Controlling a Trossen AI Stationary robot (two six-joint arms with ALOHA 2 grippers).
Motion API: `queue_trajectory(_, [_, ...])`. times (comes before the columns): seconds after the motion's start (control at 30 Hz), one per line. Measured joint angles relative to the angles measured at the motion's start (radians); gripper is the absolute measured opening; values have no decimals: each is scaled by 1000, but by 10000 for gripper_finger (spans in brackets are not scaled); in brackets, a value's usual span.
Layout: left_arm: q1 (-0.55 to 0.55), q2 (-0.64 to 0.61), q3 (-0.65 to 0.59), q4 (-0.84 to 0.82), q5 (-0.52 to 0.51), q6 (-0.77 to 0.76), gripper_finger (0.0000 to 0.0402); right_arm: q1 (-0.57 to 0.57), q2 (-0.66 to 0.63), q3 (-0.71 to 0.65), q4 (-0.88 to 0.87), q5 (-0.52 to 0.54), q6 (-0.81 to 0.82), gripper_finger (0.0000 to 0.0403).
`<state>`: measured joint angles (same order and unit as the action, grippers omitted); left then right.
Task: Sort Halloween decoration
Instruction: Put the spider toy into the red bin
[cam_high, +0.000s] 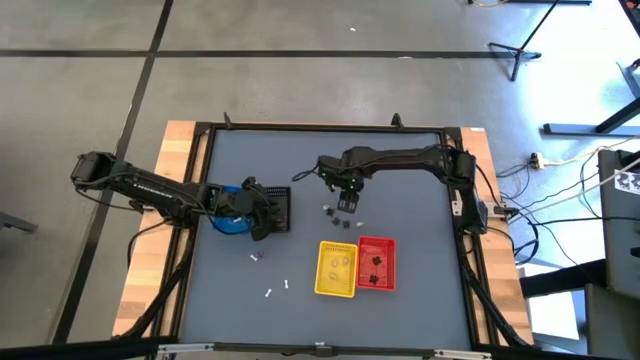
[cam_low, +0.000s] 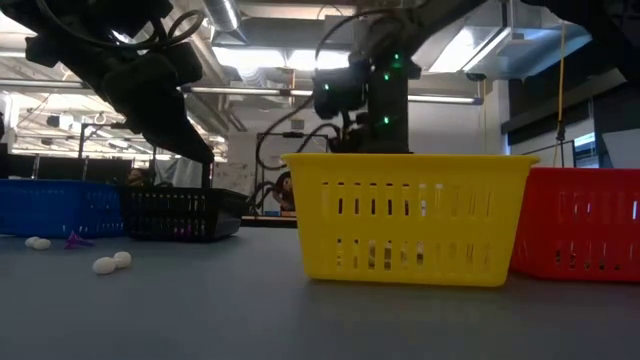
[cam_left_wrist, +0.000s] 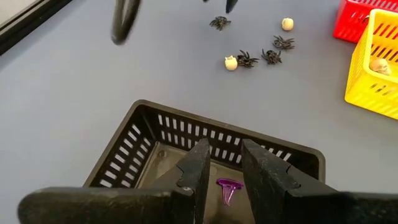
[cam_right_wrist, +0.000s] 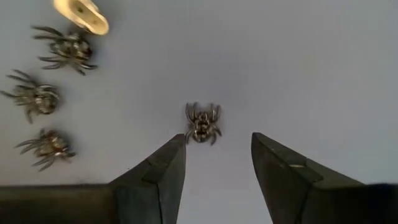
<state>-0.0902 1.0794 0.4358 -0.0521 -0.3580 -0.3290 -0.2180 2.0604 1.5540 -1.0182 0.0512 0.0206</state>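
Note:
My left gripper (cam_left_wrist: 227, 171) hangs open over the black mesh basket (cam_left_wrist: 155, 134), which stands beside the blue one (cam_high: 230, 224). A small purple trinket (cam_left_wrist: 227, 188) shows in the narrow gap between the fingers, apart from both, low inside the basket. My right gripper (cam_right_wrist: 217, 155) is open just above the table, and a dark spider trinket (cam_right_wrist: 202, 123) lies just ahead of its fingertips. Three more spiders (cam_right_wrist: 37, 96) and a cream piece (cam_right_wrist: 81, 15) lie beside it. This cluster (cam_high: 340, 216) sits mid-table.
The yellow basket (cam_high: 337, 268) and red basket (cam_high: 376, 262) stand side by side toward the near edge, each with small pieces inside. A purple trinket (cam_high: 257, 255) and a few white ones (cam_high: 277, 289) lie loose on the grey table, left of the yellow basket.

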Motion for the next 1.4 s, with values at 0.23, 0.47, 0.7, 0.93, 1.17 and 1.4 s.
queue_trajectory(0.23, [0, 0, 0, 0, 0, 0, 86, 2, 0, -72, 95, -10, 0, 179])
queue_trajectory(0.47, [0, 0, 0, 0, 0, 0, 86, 2, 0, -113, 154, -12, 0, 179])
queue_trajectory(0.7, [0, 0, 0, 0, 0, 0, 86, 2, -6, -140, 185, -15, 0, 179])
queue_trajectory(0.93, [0, 0, 0, 0, 0, 0, 86, 0, -4, -141, 185, -62, -3, 156])
queue_trajectory(1.17, [0, 0, 0, 0, 0, 0, 86, 2, -4, -141, 185, -71, -3, 83])
queue_trajectory(1.4, [0, 0, 0, 0, 0, 0, 86, 3, -3, -142, 180, -66, -4, 46])
